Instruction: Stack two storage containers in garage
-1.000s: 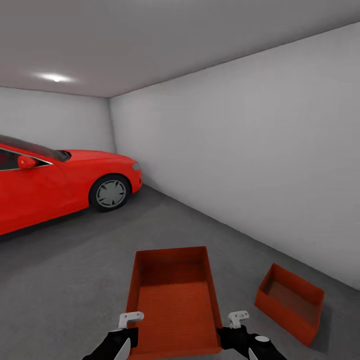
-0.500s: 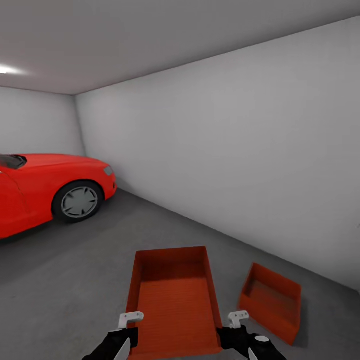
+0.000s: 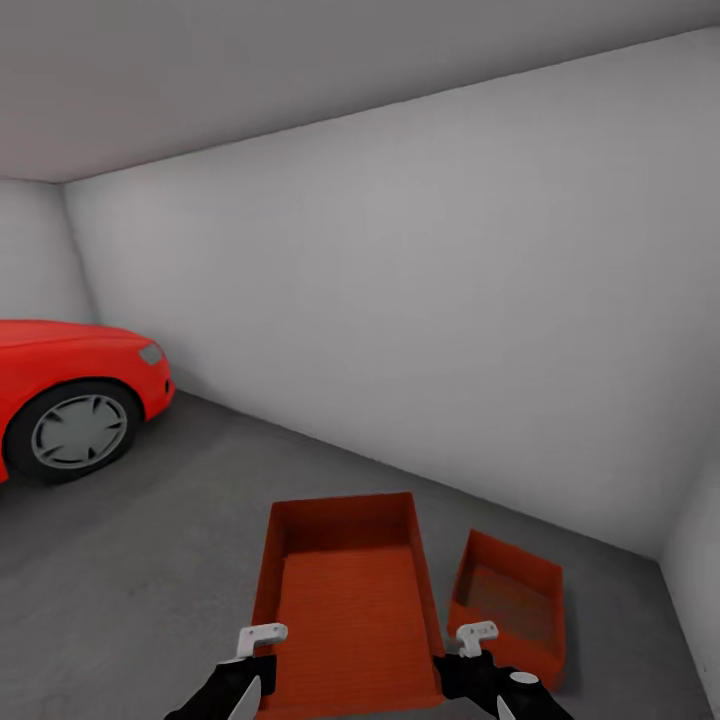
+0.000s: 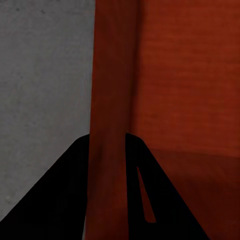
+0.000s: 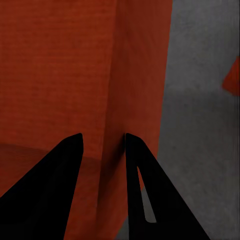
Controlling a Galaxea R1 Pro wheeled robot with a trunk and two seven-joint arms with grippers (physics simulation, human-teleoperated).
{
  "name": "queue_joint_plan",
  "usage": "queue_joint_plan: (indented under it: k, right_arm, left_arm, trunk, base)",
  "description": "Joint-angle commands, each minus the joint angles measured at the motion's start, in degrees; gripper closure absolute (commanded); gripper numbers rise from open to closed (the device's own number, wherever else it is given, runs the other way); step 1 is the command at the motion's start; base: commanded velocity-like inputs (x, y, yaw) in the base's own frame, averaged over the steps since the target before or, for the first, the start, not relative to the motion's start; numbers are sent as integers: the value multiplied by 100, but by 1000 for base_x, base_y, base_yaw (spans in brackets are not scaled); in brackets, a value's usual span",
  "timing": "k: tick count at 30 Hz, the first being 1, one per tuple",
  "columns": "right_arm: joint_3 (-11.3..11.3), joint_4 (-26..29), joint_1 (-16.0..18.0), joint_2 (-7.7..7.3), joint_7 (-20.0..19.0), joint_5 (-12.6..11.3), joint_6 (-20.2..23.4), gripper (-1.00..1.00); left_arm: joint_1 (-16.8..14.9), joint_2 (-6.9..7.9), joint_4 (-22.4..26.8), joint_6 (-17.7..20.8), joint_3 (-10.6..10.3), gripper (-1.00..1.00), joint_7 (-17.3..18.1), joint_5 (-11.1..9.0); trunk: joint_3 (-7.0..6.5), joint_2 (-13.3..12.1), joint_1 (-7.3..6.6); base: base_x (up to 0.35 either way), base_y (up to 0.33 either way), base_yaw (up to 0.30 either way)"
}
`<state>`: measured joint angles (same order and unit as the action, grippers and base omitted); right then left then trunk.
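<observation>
While both grippers, left gripper [image 3: 262, 634] and right gripper [image 3: 477, 633], pinch the carried bin [image 3: 345, 600], it must next go onto the floor bin [image 3: 510, 600] at lower right.

A wide stretch of bare grey floor [image 3: 180, 540] lies open ahead and to the left — a red car [image 3: 70, 395] blocks the far left. To the right, a second orange bin [image 3: 508, 605] sits on the floor near the pale wall [image 3: 420, 320], which closes off that side. The carried orange bin [image 3: 345, 600] fills the space between both arms.
</observation>
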<state>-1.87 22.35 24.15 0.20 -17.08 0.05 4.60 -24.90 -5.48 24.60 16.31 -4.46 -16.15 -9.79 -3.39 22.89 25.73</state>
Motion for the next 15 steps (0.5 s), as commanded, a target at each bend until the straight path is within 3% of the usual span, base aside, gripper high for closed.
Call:
queue_joint_plan:
  k: [1, 15]
  right_arm:
    - [52, -14, 2, 15, -41, 41, 41, 100]
    - [54, -13, 2, 15, -41, 45, 41, 100]
  left_arm:
    - [3, -181, 28, -40, -108, 100, -29, -49]
    - [6, -181, 28, -40, -108, 100, -29, -49]
  trunk:
    - [0, 4, 5]
    - [-27, 4, 5]
  base:
    - [324, 0, -296]
    - [324, 0, -296]
